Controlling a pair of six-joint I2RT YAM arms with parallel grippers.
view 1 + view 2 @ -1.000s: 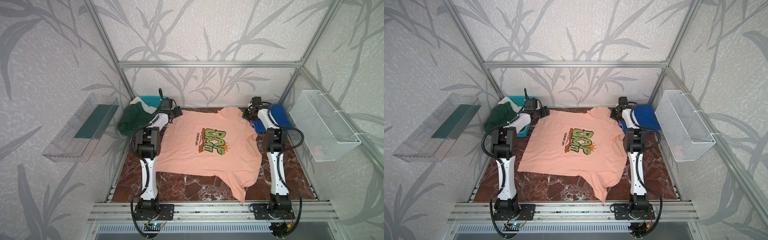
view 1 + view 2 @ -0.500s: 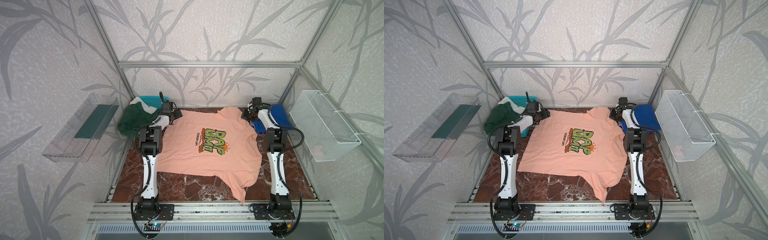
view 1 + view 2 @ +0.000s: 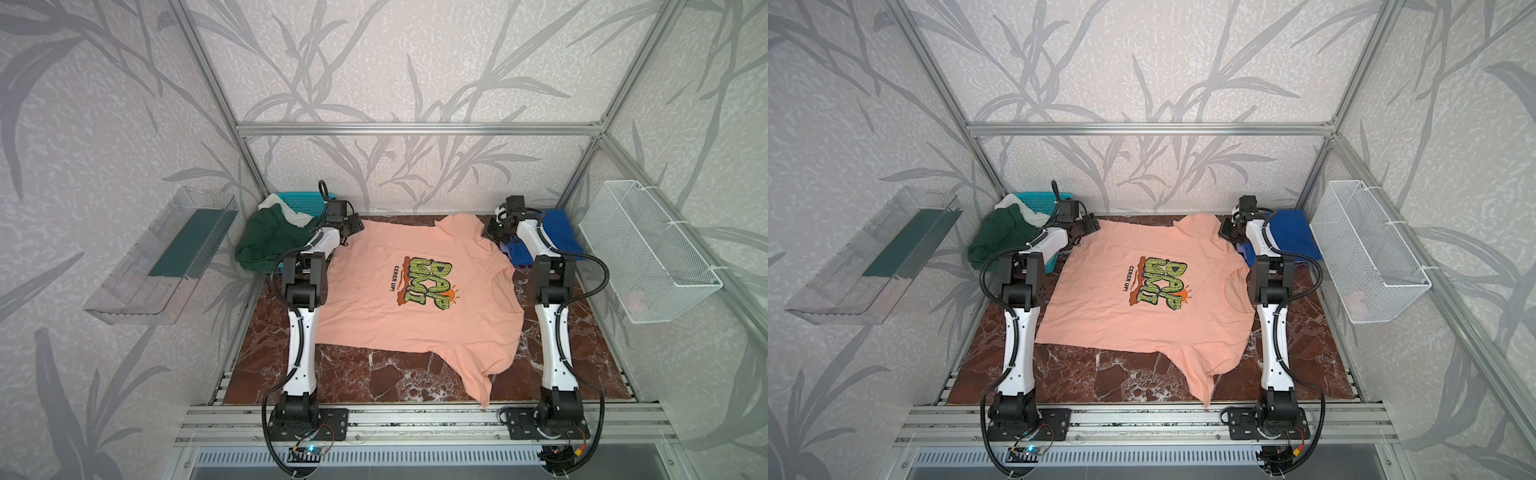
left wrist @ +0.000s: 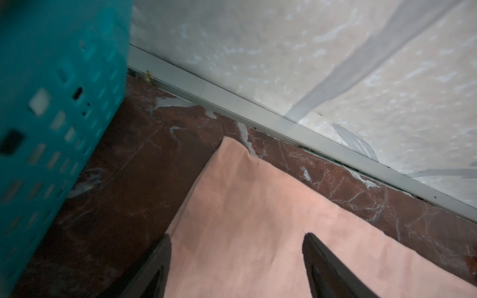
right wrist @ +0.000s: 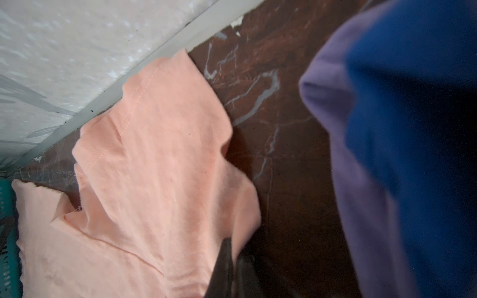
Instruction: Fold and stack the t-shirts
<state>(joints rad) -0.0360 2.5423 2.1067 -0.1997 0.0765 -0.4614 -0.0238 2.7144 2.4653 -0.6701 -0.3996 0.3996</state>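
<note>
Left gripper (image 4: 237, 237): jaws are standing wide apart over the hem corner of the peach t-shirt (image 3: 415, 291), gripping nothing; contact with the cloth cannot be told. Right gripper (image 5: 228, 242): jaws are closed tight, pinching a lifted fold of the same shirt near its sleeve.

Both top views are showing the peach shirt lying spread, print up, across the marble table (image 3: 374, 374), one sleeve reaching towards the front rail. The right wrist view is showing a lilac cloth (image 5: 335, 129) under the folded blue t-shirt (image 3: 552, 232) at the back right.

The teal basket (image 3: 305, 201) is holding a white t-shirt (image 3: 276, 203), with a dark green t-shirt (image 3: 270, 241) spilling over its side. The wire basket (image 3: 648, 257) on the wall is holding something pinkish, too blurred to identify
</note>
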